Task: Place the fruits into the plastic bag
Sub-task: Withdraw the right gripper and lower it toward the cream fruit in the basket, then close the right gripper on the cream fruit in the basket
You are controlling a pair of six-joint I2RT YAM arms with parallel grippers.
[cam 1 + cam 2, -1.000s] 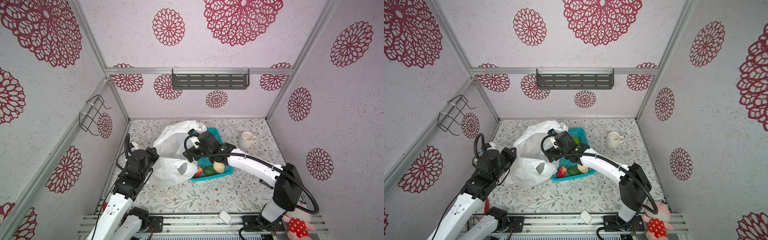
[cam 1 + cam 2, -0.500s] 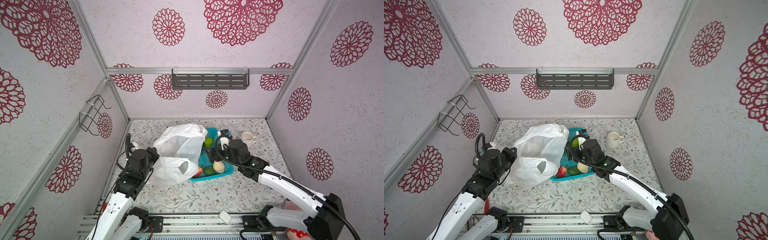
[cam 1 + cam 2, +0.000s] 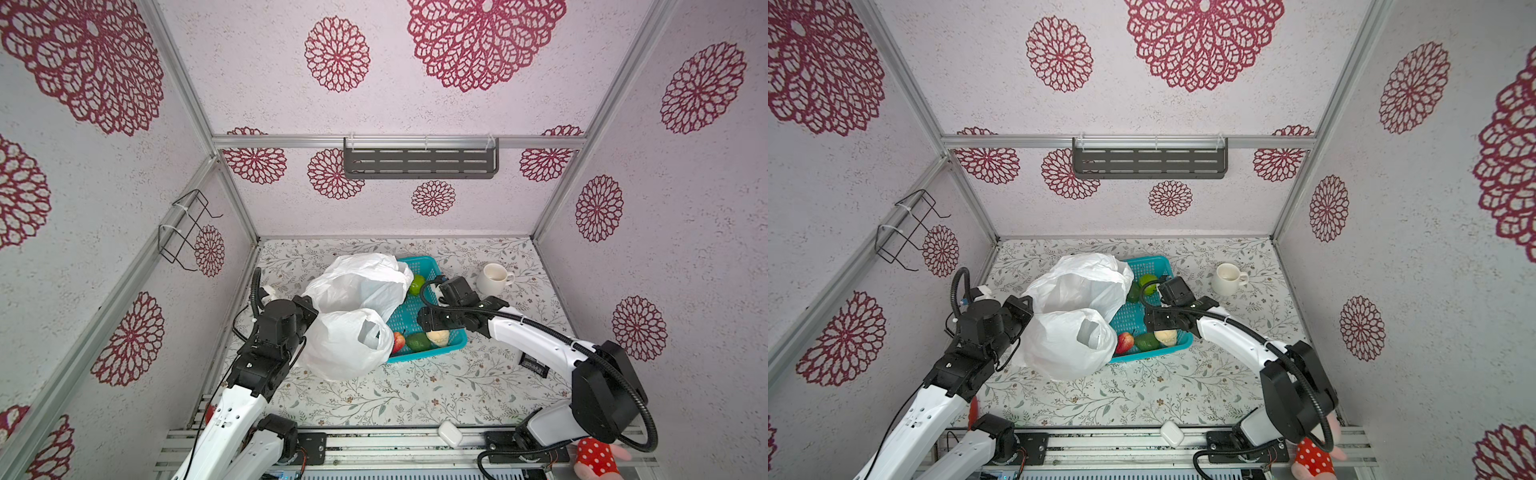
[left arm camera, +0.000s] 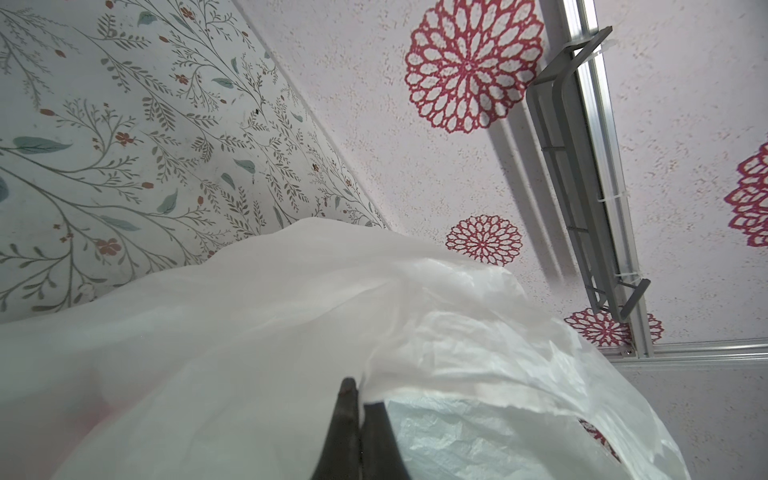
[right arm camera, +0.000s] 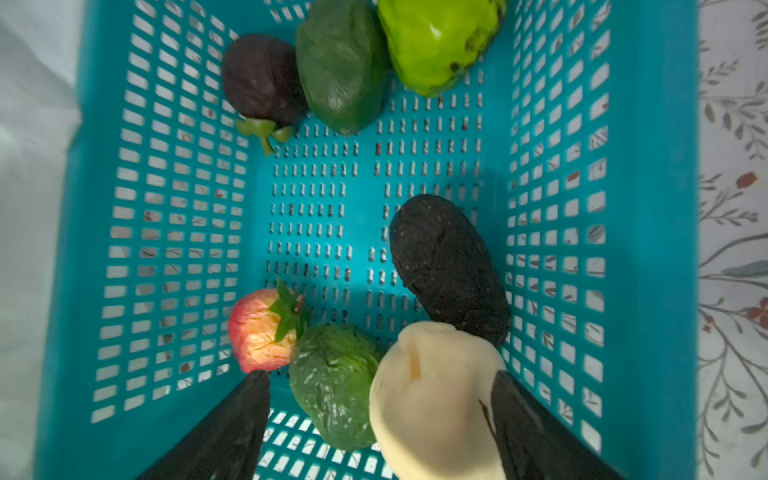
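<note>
The white plastic bag (image 3: 357, 316) (image 3: 1075, 320) lies crumpled left of the basket and leans over its left rim. My left gripper (image 4: 359, 395) is shut on a fold of the bag's edge; in both top views the bag hides its fingers. My right gripper (image 5: 378, 376) (image 3: 434, 328) is open, low inside the basket's near end. Its jaws straddle a wrinkled green fruit (image 5: 332, 382) and a pale yellow fruit (image 5: 432, 386). A red fruit (image 5: 259, 328) lies just outside one finger. A dark oval fruit (image 5: 449, 266), a bright green one (image 5: 436, 37) and others lie farther in.
The teal perforated basket (image 3: 422, 262) stands mid-table. A white mug (image 3: 492, 279) is to its right. A small black object (image 3: 534, 365) lies under the right arm. A white case (image 3: 450, 433) and a polka-dot plush toy (image 3: 596, 457) sit at the front rail.
My right arm has swung away from the bag to the basket and come down over the near-end fruits, its jaws narrowing a little. The bag's top has sagged. The left gripper has kept its hold.
</note>
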